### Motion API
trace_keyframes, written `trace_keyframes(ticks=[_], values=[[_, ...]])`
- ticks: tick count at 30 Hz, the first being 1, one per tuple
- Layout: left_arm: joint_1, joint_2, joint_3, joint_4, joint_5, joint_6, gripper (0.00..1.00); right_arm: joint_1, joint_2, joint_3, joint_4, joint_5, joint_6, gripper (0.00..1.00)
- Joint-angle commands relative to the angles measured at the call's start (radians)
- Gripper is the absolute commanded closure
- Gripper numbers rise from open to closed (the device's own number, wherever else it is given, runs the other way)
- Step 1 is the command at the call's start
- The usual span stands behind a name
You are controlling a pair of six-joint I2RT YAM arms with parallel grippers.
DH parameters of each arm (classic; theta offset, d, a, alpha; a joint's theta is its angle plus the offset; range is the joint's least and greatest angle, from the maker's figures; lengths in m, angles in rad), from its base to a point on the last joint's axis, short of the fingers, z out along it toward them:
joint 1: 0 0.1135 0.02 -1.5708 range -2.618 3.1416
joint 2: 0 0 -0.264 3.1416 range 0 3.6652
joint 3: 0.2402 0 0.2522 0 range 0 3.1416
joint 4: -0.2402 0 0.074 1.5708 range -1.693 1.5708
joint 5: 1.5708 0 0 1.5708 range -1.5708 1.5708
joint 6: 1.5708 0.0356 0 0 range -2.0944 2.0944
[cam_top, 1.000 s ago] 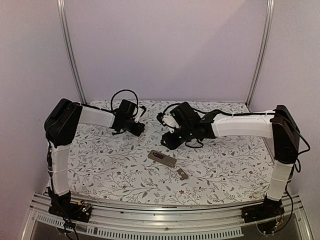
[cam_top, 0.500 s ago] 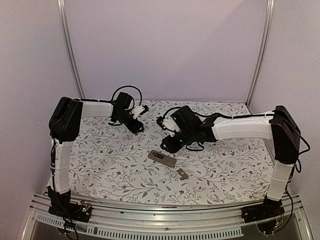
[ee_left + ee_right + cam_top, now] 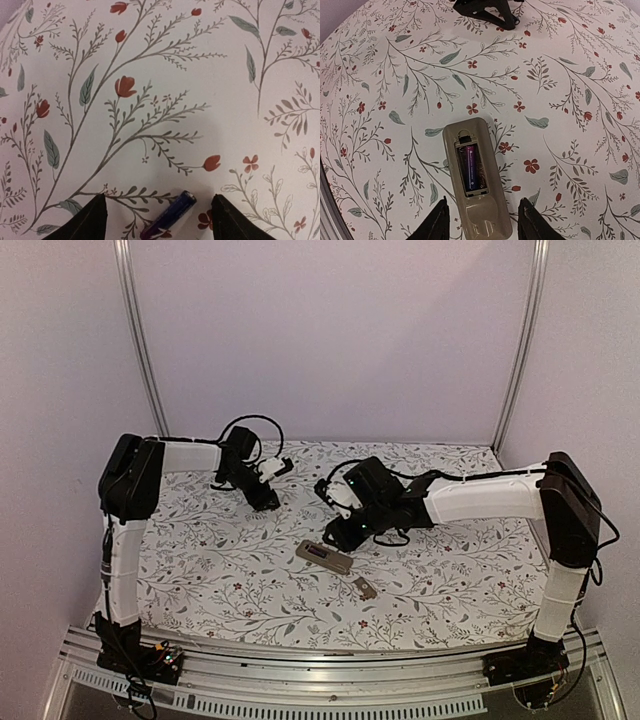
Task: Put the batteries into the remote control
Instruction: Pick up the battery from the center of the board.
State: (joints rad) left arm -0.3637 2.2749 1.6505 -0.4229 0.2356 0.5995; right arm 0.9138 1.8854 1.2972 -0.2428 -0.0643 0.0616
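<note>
The remote control (image 3: pixel 477 210) lies back-up on the floral tablecloth (image 3: pixel 580 75), at the bottom centre of the right wrist view. Its tan-grey shell is open at the dark battery recess. In the top view a small flat cover piece (image 3: pixel 364 588) lies lower in the frame than the remote, to its lower right and apart from it.

One battery (image 3: pixel 471 169), dark purple, sits lengthwise in the recess along its left side. Its label is too blurred to read, and no writing can be made out on the remote's back.

The right gripper (image 3: pixel 481 222) is partly open. Its two dark fingers flank the remote's near end, with a thin strip of cloth showing on each side, and it grips nothing.

Higher and to the left in the top view, the left gripper (image 3: pixel 159 220) is spread wide, its fingertips at the bottom of its own wrist view. A second battery (image 3: pixel 172 214), dark blue-purple, lies tilted on the cloth between them and touches neither finger. Its markings are unreadable.
</note>
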Motion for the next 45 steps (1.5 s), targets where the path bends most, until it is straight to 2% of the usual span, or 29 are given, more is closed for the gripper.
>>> trace_keyframes(ticks=[1, 8, 14, 18, 21, 24, 35, 41, 45], values=[[0.044, 0.043, 0.012, -0.103, 0.056, 0.053, 0.29, -0.004, -0.045, -0.013, 0.002, -0.014, -0.015, 0.55], [0.067, 0.066, 0.048, -0.152, 0.101, 0.073, 0.41, -0.003, -0.027, 0.006, -0.004, -0.019, -0.021, 0.55], [0.066, 0.065, 0.052, -0.152, 0.117, 0.066, 0.62, -0.004, -0.025, 0.007, -0.012, -0.015, -0.013, 0.55], [0.065, 0.063, 0.053, -0.151, 0.148, 0.066, 0.70, -0.004, -0.026, 0.007, -0.016, -0.014, -0.009, 0.54], [0.062, 0.061, 0.054, -0.157, 0.177, 0.072, 0.81, -0.004, -0.025, 0.013, -0.017, -0.015, -0.010, 0.54], [0.060, 0.050, 0.051, -0.171, 0.199, 0.066, 1.00, -0.009, -0.027, 0.018, -0.017, -0.024, 0.000, 0.54], [0.027, -0.201, -0.096, -0.010, 0.368, -0.010, 1.00, -0.118, -0.141, -0.073, 0.118, -0.208, 0.087, 0.54], [-0.140, -0.409, -0.223, 0.061, 0.302, 0.000, 1.00, -0.197, -0.254, -0.118, 0.234, -0.335, 0.185, 0.52], [-0.223, -0.581, -0.320, 0.156, 0.359, 0.018, 1.00, -0.199, -0.315, -0.104, 0.280, -0.402, 0.225, 0.45]])
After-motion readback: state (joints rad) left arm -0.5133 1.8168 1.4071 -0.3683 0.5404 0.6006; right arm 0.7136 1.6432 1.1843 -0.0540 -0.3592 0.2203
